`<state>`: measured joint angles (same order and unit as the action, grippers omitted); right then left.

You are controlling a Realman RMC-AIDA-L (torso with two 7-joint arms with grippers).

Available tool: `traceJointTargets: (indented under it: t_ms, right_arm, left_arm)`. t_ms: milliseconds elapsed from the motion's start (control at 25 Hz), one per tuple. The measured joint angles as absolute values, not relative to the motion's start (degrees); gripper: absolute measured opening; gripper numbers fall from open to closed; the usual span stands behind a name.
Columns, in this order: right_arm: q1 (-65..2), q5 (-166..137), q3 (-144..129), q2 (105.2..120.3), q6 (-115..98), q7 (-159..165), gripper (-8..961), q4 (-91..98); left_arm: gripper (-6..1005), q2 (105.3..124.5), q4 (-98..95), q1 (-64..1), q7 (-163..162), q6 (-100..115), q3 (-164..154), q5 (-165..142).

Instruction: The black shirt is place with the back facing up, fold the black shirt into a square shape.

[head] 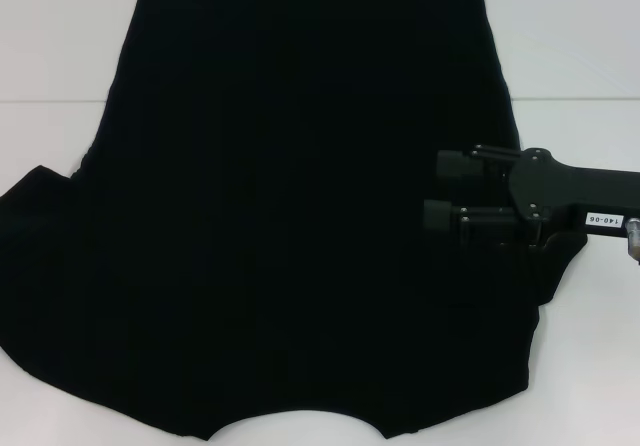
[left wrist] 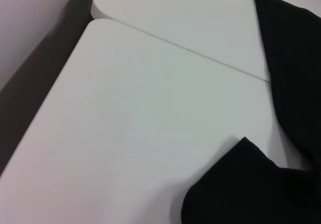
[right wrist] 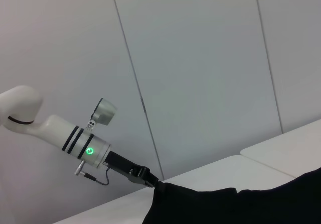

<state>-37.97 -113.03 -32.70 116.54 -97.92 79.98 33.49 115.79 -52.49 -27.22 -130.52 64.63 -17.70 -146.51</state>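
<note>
On the white desk (head: 590,56): black shirt (head: 290,226), spread flat, neckline nearest the robot, one sleeve out to its left. Right hand (head: 432,191) hovers over the right edge, fingers parted, empty. Left hand (right wrist: 145,178) at the far sleeve; grip cannot be told. Step judged: left-sleeve fold; next, lay the sleeve in. Label reads "140-06", inverted.

We see the black shirt (head: 290,226) as soft matt cloth, smooth and printless under the right gripper (head: 432,192), whose fingers look like hard, slightly glossy black plastic. Beside that gripper, the table (head: 590,56) shows a smooth white matt surface.
</note>
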Motion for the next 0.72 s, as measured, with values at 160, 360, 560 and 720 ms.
traceJointTargets:
  t_ms: [160,360,560,720]
  right_arm:
    - [-38.01,-113.03,-32.69,116.54,-97.90,79.98,864,33.48]
    - [-38.03,-113.03,-32.69,116.54,-97.90,79.94,864,33.48]
    - [-37.96,-113.03,-32.70,116.55,-97.93,79.77,863,33.48]
    - [-37.67,-113.03,-32.73,116.60,-98.15,79.57,863,33.43]
  left_arm:
    - [-1,115.77,-52.89,-27.19,-130.52,64.94,-17.57,-146.51]
    - [0,115.75,-53.06,-27.17,-130.55,66.06,-17.56,-145.81]
    - [0,115.75,-52.95,-27.81,-128.81,69.83,-17.83,-140.33]
    - [0,115.75,-50.97,-29.94,-125.22,72.73,-18.76,-134.84]
